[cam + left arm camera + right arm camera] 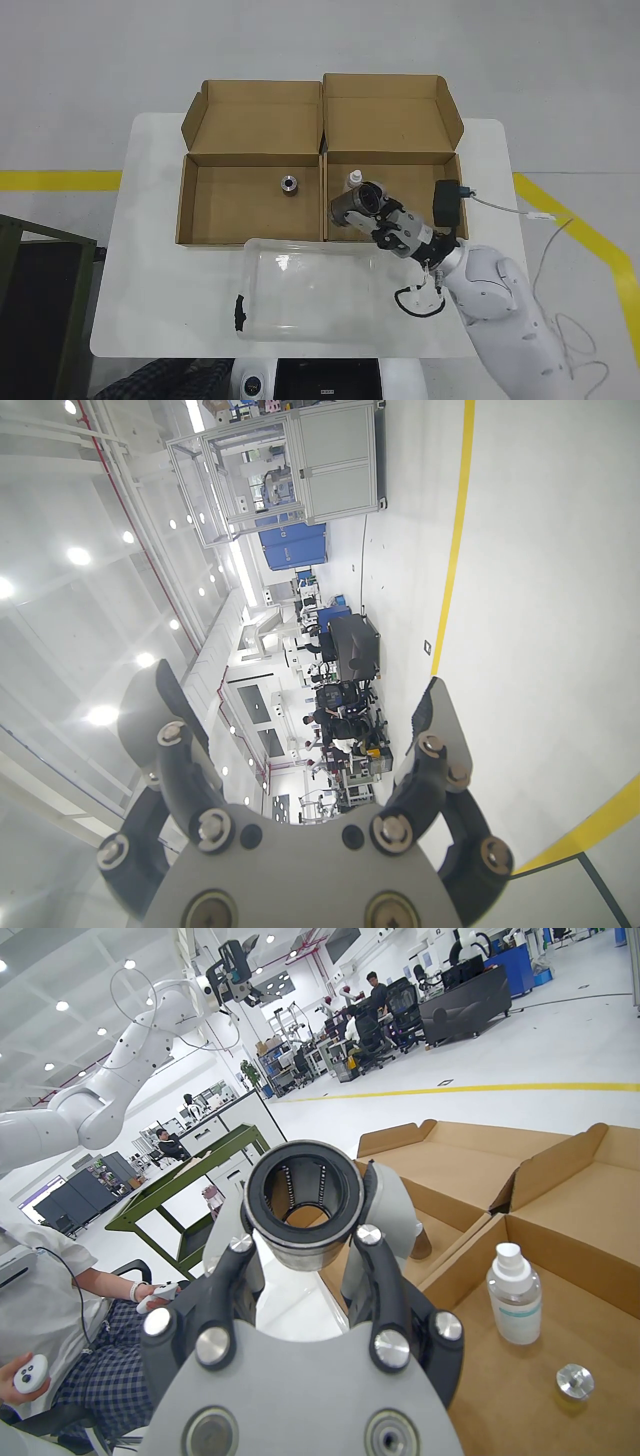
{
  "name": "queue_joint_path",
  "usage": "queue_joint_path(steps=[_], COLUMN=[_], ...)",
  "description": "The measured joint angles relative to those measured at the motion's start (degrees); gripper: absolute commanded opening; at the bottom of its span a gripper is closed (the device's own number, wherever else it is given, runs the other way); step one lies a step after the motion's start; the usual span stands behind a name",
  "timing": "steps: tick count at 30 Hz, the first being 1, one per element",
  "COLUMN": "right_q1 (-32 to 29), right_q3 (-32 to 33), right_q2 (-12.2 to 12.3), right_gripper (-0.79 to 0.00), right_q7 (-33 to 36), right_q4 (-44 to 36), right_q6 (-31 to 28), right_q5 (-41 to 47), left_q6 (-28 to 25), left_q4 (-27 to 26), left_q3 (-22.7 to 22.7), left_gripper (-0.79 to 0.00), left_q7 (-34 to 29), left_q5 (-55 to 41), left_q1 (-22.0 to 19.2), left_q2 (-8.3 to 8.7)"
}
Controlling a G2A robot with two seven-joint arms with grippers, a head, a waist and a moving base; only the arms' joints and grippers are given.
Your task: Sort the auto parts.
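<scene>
Clamping bearing sleeve point(300, 1253) mid-barrel in right claw point(307, 1220), likely heavy, stiff, slick steel; holding left claw point(300, 690) wide, empty.

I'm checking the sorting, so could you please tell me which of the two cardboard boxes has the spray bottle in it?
The cardboard box nearest the right gripper holds the spray bottle; the other box holds a small metal part instead.
</scene>
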Motion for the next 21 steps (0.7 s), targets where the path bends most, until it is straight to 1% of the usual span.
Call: queue_joint_path(steps=[5,11,21], right_q1=[1.13,3.76,11.46], right_q3=[-0.86,-3.68,-11.59], right_q2=[-0.09,-0.41,-1.76], right_gripper=[-0.785,-0.785,-0.785], right_q7=[0.65,2.59,6.46], right_q4=[0.31,0.44,4.01], right_q6=[1.55,4.13,9.48], right_q5=[-1.46,-5.08,-11.99], left_q6=[0.0,0.0,0.0], left_q4=[0.0,0.0,0.0], left_q3=[0.0,0.0,0.0], left_gripper=[0.0,0.0,0.0], left_q7=[0.0,0.0,0.0], left_q5=[0.0,0.0,0.0], left_q1=[0.0,0.0,0.0], left_q2=[0.0,0.0,0.0])
